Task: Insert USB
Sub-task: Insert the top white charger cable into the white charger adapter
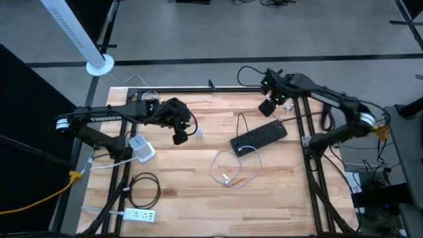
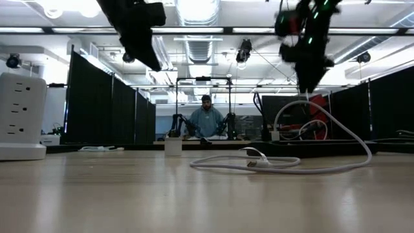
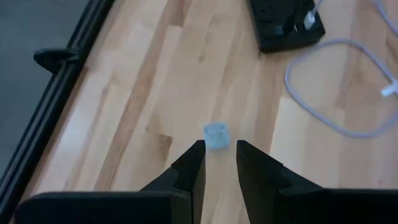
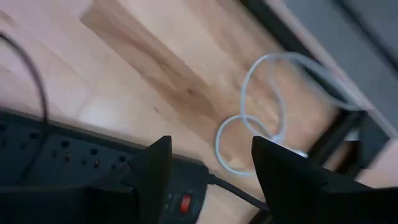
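Above the table's [image 1: 198, 198] far right part, the right gripper [image 1: 267, 108] is hovering with fingers part open and empty over the black power strip [image 1: 259, 138], where the white USB cable [image 1: 231, 168] is lying plugged and looping mid-table. The left gripper [image 1: 179, 137], fingers nearly closed and empty, is hanging over a small pale block [image 3: 216, 135].

Wooden table [image 1: 198, 198] (pale planks): black power strip [image 1: 260, 138], white cable [image 1: 228, 173], white power strip [image 1: 140, 215].

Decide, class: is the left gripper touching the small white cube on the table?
Apart. The left wrist view shows the left gripper empty, the white cube lying on bare wood beyond its fingertips.
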Controlling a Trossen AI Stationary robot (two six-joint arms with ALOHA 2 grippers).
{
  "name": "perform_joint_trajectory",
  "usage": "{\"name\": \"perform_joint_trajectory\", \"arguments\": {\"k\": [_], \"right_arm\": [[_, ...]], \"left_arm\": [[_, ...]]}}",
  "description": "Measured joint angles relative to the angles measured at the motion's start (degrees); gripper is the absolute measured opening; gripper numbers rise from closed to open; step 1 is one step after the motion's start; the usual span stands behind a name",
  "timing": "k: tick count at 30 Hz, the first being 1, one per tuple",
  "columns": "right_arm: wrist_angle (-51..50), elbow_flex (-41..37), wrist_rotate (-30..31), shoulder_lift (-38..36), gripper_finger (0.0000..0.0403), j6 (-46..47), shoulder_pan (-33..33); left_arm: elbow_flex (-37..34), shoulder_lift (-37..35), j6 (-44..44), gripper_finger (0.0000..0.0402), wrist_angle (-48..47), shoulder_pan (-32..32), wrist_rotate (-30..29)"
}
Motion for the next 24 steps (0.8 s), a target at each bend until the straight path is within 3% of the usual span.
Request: {"name": "perform_joint_trajectory", "arguments": {"k": [4, 10, 16, 24], "right_arm": [[2.51, 0.06, -2.16, 7.17, 0.0209, -4.61, -4.60], [3.41, 0.57, -1.92, 16.86, 0.0217, -8.26, -11.14], [5.94, 0.57, -3.08, 21.02, 0.0214, -11.12, -14.61], [7.72, 0.57, -2.91, 26.08, 0.0178, -12.42, -15.54]], "left_arm": [[0.00, -2.20, -0.01, 0.0066, -3.51, -0.01, 3.55], [0.00, -7.54, -2.41, 0.0066, -6.35, -0.31, 3.96], [0.00, -12.28, -5.92, 0.0066, -6.31, -0.38, 3.99], [0.00, -14.41, -9.80, 0.0066, -6.17, -0.38, 4.03]]}}
